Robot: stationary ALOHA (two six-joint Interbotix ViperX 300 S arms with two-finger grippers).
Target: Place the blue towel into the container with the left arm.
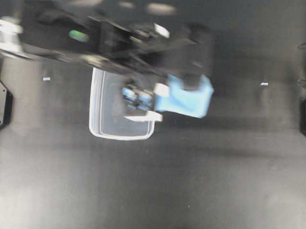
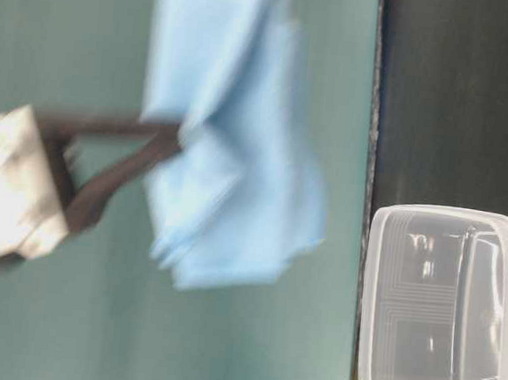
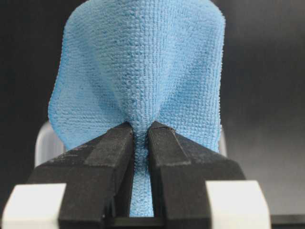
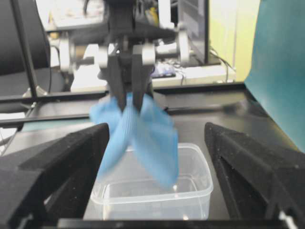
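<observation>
overhead: left gripper (image 1: 166, 97) is pinched on the blue towel (image 1: 189, 98), which hangs past the right rim of the container (image 1: 99, 127), so it isn't centred over the tub. table-level view: towel (image 2: 239, 153) is lifted clear and apart from the container (image 2: 443, 313), drooping loose. left wrist: jaws pressed together on a bunched fold, cloth (image 3: 143, 81) fans out wide beyond them. right wrist: right gripper (image 4: 157, 157) spread wide with nothing in it, towel dangling just above the tub opening. advice: bring the grip over the tub's middle, lower until the hanging corner folds inside, then let go, else an edge drapes over the rim.
</observation>
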